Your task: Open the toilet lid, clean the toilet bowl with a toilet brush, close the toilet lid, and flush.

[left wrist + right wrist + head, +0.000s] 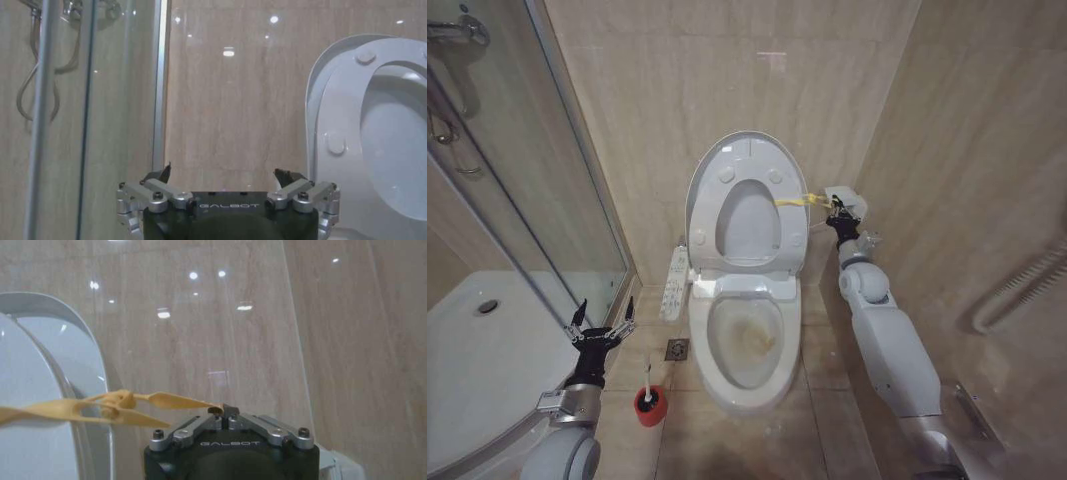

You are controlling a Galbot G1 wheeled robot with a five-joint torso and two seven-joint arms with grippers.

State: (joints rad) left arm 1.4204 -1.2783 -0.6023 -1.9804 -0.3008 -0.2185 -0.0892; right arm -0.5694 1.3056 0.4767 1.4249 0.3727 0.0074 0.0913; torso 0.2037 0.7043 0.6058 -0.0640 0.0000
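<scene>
- A small home bathroom, walls and floor in beige tile [627,120].
- White toilet bowl [745,345] against the far wall.
- Glass shower enclosure [517,180] on the left.

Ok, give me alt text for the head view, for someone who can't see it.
The toilet lid and seat stand raised against the wall, with the right gripper shut on the lid's yellow strap. The stained bowl lies open below. The left gripper hangs open near the shower glass, above the toilet brush in its red holder.
</scene>
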